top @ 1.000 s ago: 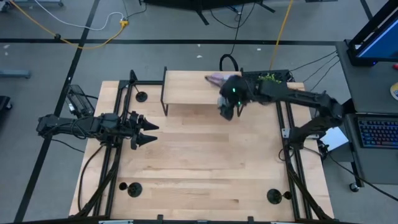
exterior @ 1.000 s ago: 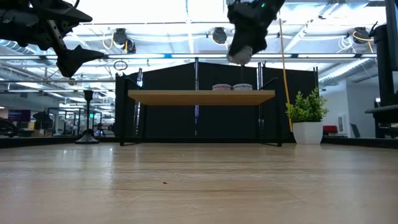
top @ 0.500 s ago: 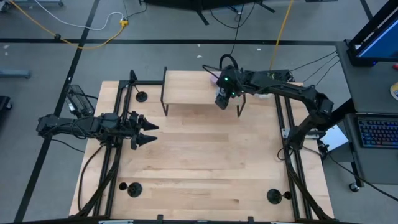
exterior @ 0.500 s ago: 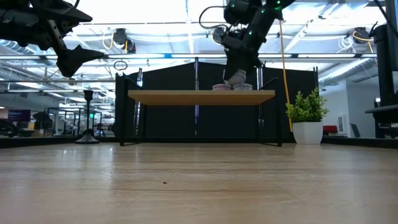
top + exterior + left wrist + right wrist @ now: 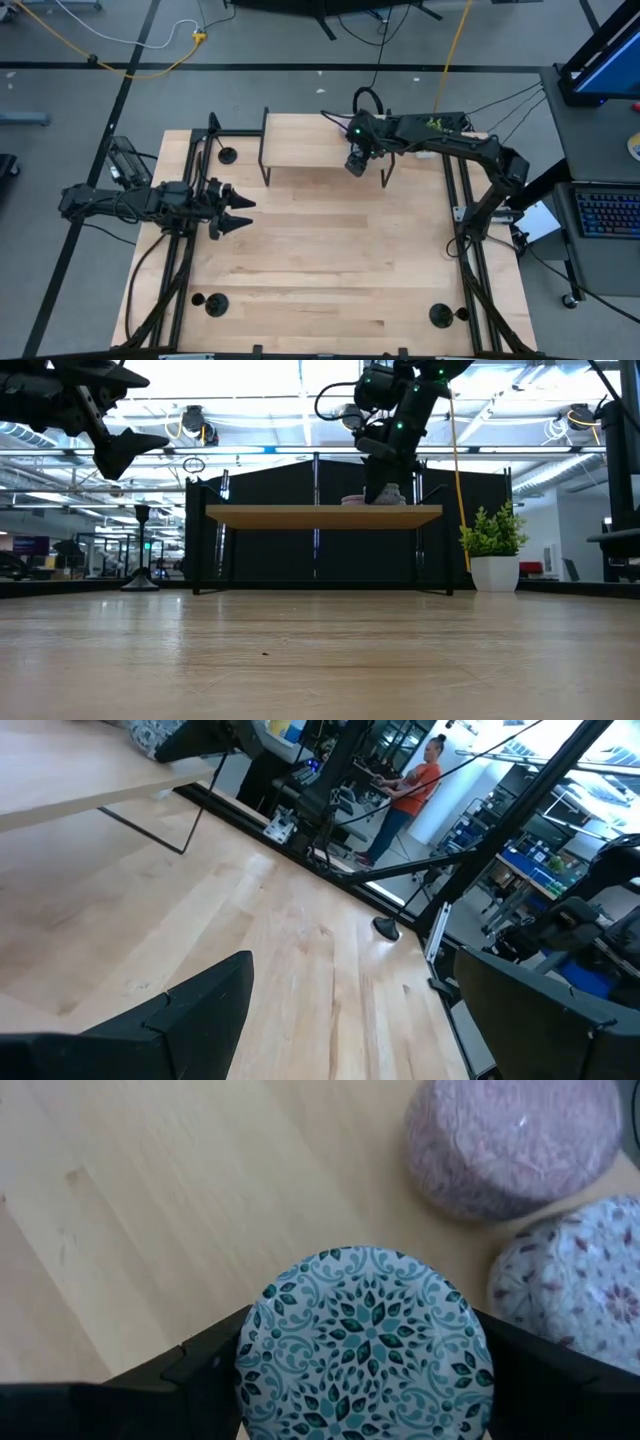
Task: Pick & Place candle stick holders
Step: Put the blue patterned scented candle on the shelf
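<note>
On the raised wooden shelf at the table's twelve o'clock edge, the right gripper releases a teal-patterned round holder beside two pink ones. At nine o'clock the left gripper hangs spread open. Ceiling lights and a potted plant fill the room.

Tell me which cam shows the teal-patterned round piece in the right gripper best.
Right wrist view: the teal-patterned round piece fills the gap between the right gripper fingers. Low view shows only a pale lump on the shelf; high view hides it; left wrist misses it.
</note>
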{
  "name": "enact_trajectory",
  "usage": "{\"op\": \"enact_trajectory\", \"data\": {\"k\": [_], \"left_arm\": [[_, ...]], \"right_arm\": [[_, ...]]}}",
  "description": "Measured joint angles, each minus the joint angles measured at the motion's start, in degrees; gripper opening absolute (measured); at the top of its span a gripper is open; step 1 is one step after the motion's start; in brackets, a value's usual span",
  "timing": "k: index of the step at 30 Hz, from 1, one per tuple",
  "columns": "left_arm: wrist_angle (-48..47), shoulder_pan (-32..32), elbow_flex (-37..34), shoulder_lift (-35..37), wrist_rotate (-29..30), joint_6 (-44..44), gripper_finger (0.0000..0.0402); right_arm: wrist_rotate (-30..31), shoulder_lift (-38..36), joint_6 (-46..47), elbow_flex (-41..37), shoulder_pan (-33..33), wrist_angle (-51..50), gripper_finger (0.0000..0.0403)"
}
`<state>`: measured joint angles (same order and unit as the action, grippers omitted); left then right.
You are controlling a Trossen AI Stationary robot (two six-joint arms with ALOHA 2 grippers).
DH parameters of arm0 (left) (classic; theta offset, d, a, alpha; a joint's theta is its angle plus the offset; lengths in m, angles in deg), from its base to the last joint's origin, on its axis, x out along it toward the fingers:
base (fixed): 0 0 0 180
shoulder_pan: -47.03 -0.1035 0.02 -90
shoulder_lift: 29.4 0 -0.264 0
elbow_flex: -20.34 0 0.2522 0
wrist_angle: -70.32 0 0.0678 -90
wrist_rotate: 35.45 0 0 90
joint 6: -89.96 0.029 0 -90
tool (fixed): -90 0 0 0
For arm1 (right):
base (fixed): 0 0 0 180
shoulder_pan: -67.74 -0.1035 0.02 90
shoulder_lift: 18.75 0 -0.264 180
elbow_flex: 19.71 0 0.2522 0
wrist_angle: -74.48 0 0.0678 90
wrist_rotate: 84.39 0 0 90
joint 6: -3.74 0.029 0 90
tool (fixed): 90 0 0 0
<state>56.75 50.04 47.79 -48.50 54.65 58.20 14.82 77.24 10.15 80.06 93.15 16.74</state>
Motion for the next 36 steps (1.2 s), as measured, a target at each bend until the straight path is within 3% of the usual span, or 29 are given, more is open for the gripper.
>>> {"op": "enact_trajectory", "data": {"k": [10, 26, 36], "left_arm": [[0.0, 0.0, -0.01, 0.0, -0.01, 0.02, 0.0351], [0.02, 0.0, -0.01, 0.0, -0.01, 0.0, 0.0351], [0.13, 0.02, -0.01, -0.02, -0.01, -0.02, 0.0351]], "right_arm": [[-0.25, -0.01, -0.13, -0.01, 0.0, 0.31, 0.0302], [-0.25, -0.05, -1.9, -0.03, 0.0, 3.5, 0.0353], [1.54, -2.98, -3.65, -0.07, -0.04, 5.36, 0.0356]]}}
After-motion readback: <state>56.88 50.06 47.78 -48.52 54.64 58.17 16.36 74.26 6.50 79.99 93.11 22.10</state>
